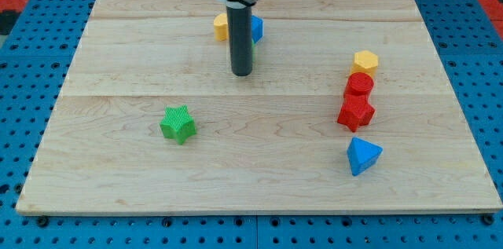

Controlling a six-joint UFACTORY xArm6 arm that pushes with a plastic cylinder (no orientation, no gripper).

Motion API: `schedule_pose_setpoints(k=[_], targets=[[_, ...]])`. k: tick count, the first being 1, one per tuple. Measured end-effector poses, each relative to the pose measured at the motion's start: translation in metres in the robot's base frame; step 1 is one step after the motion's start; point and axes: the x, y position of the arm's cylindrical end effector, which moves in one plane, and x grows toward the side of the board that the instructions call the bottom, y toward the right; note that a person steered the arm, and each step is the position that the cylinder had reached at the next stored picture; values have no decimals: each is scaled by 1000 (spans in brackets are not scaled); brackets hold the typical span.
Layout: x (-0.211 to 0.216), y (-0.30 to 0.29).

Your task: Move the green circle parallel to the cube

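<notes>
Blocks: two yellow (365,62), two red (359,85).

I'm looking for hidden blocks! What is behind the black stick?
Behind the rod, above my tip, a yellow block pokes out on the view's left and a blue block on the right. A sliver of green peeks beside the rod; the rod covers the rest.

Red blocks (357,101) crowd the right; green star (178,124) stands alone.
</notes>
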Motion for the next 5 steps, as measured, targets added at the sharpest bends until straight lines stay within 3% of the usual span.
schedule_pose_setpoints(k=[2,4,5], targets=[[-24,-70],[-41,94],[-44,42]])
